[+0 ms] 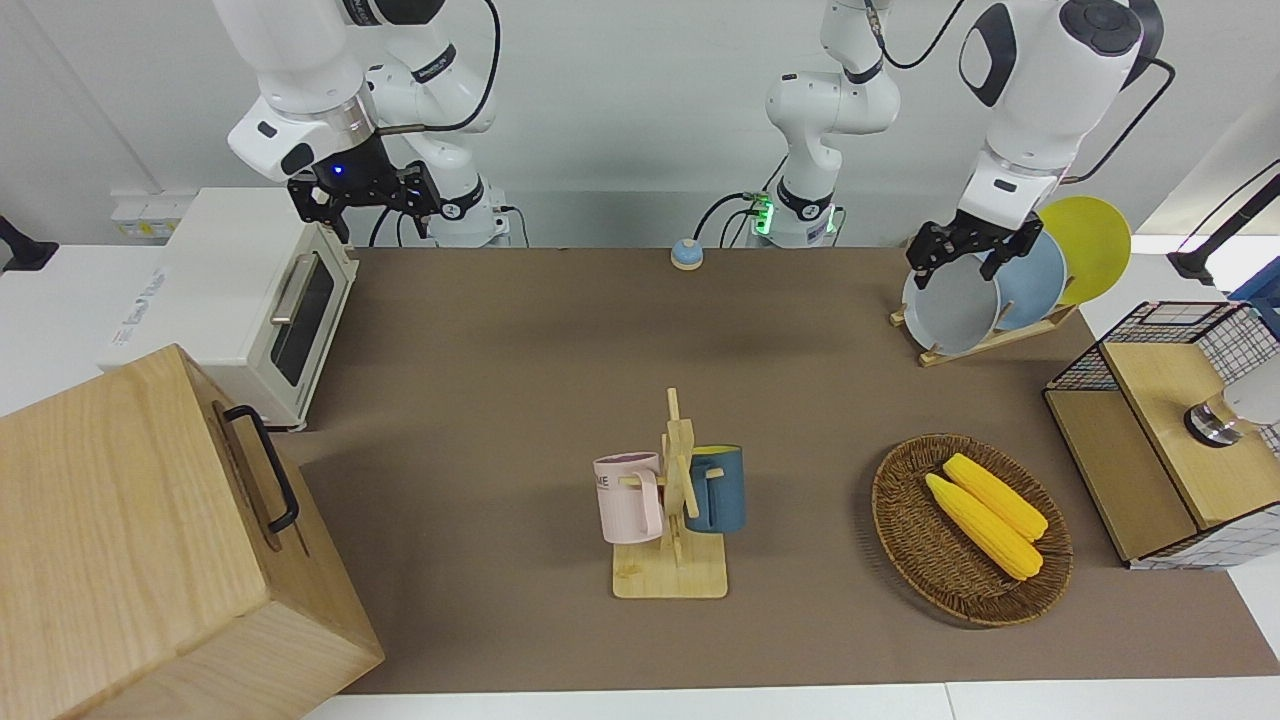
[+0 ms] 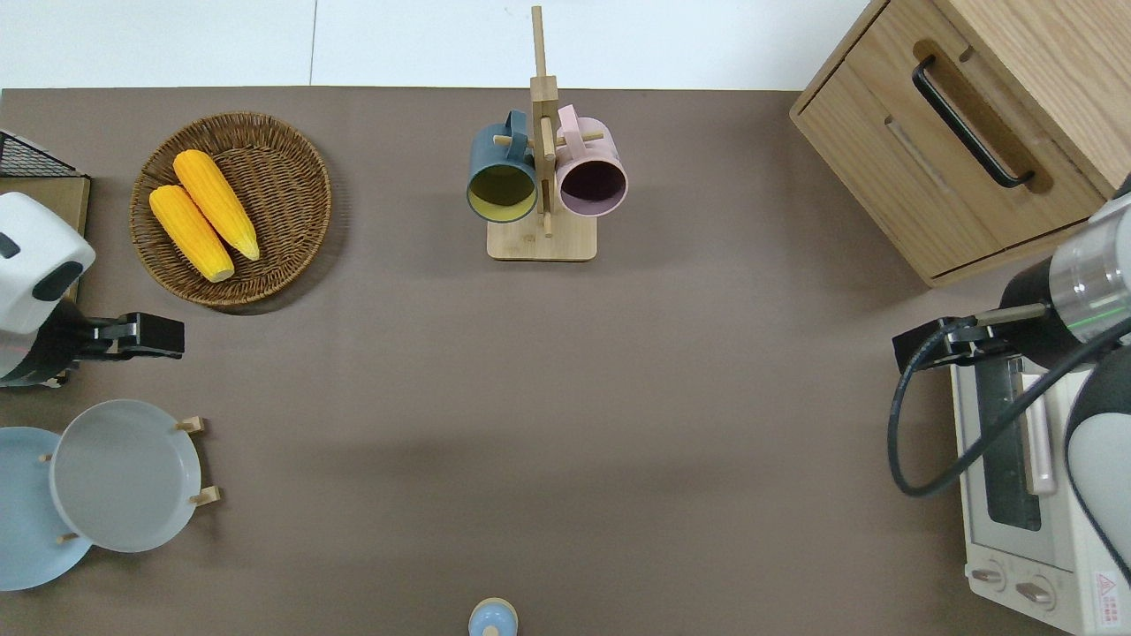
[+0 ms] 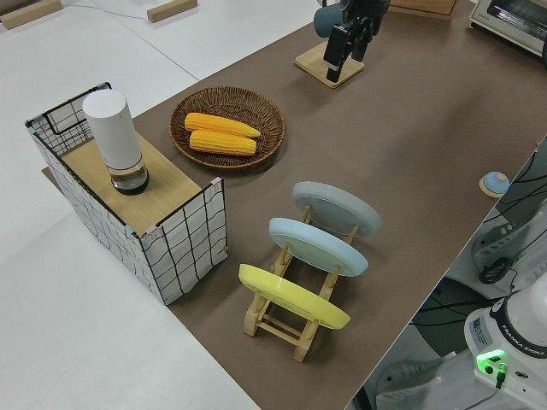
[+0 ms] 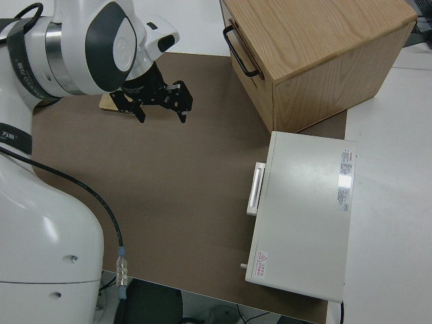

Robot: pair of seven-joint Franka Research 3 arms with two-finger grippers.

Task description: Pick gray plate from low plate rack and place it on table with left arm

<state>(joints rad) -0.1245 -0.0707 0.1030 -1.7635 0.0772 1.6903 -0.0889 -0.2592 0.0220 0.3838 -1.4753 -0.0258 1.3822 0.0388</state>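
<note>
The gray plate (image 1: 950, 305) (image 2: 124, 477) (image 3: 338, 207) leans in the slot of the low plate rack (image 1: 990, 342) (image 2: 196, 459) (image 3: 278, 318) that is nearest the middle of the table, at the left arm's end of the table (image 1: 500, 400). My left gripper (image 1: 958, 262) (image 2: 168, 336) (image 3: 338, 53) hangs open and empty in the air. From overhead it is over bare table between the gray plate and the wicker basket, apart from the plate. The right arm's gripper (image 1: 365, 212) (image 4: 160, 111) is parked, open and empty.
A light blue plate (image 1: 1035, 280) and a yellow plate (image 1: 1090, 245) stand in the same rack. A wicker basket (image 2: 283, 177) holds two corn cobs. A wire-sided box (image 1: 1150, 440), a mug tree (image 1: 678, 500) with two mugs, a toaster oven (image 1: 260, 300) and a wooden cabinet (image 1: 130, 540) also stand here.
</note>
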